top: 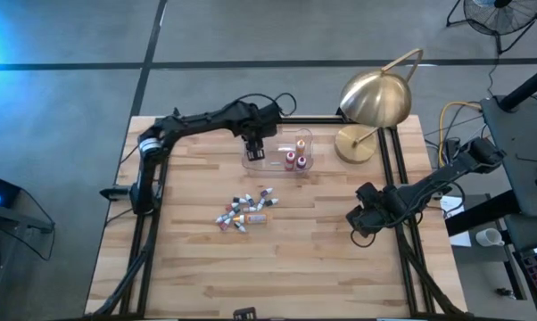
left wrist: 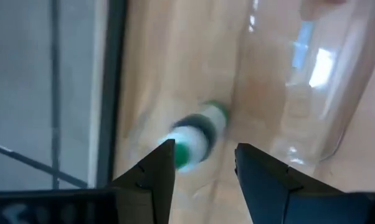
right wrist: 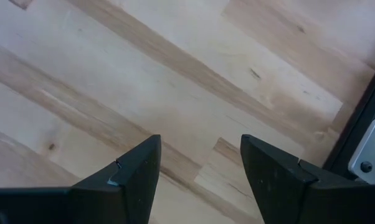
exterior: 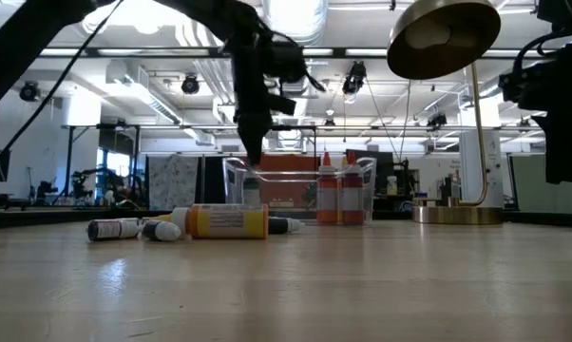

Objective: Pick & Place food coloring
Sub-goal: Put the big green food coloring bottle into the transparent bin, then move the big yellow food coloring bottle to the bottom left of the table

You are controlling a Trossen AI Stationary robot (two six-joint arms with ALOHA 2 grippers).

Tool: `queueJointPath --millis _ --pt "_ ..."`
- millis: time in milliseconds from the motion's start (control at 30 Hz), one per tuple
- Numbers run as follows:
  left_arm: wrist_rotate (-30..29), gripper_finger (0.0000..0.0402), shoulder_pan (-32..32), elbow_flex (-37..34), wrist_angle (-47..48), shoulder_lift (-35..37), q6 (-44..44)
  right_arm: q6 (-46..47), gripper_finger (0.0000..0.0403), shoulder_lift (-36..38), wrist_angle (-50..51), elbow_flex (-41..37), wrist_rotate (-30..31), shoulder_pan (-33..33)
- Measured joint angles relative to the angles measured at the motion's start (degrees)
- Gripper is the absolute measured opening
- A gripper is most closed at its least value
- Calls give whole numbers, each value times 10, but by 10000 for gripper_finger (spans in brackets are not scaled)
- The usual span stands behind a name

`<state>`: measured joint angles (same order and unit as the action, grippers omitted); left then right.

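Observation:
A clear tub (top: 282,152) stands at the table's far middle with three bottles (top: 295,160) upright in its right part. My left gripper (top: 257,152) hangs open over the tub's left end, pointing steeply down. Just beyond its fingertips (left wrist: 203,155) a green-and-white food coloring bottle (left wrist: 197,134) shows blurred inside the tub; whether it rests on the tub's floor I cannot tell. Several more food coloring bottles (top: 246,210) lie in a loose heap at the table's middle. My right gripper (top: 362,223) waits open over bare wood (right wrist: 200,87) near the right edge.
A brass desk lamp (top: 375,98) stands at the far right, its round base (top: 355,144) just right of the tub and its shade over it. Black frame rails run along the table's left, right and far edges. Bare wood lies near the front.

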<state>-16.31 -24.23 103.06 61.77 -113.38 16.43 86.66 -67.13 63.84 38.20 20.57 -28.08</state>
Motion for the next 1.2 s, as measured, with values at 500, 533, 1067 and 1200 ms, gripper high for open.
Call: queueJointPath --millis 500,533,1067,1200 --pt "185 142 197 -168 50 219 -40 -26 214 0 -1 -3 6 0" --pt "185 142 222 -203 34 229 -53 -26 214 0 -1 -3 6 0" --pt "38 142 387 -491 -334 242 -284 -27 214 0 -2 -5 6 0" --pt "46 142 382 -508 -350 226 -287 -26 214 0 -2 -5 5 0"
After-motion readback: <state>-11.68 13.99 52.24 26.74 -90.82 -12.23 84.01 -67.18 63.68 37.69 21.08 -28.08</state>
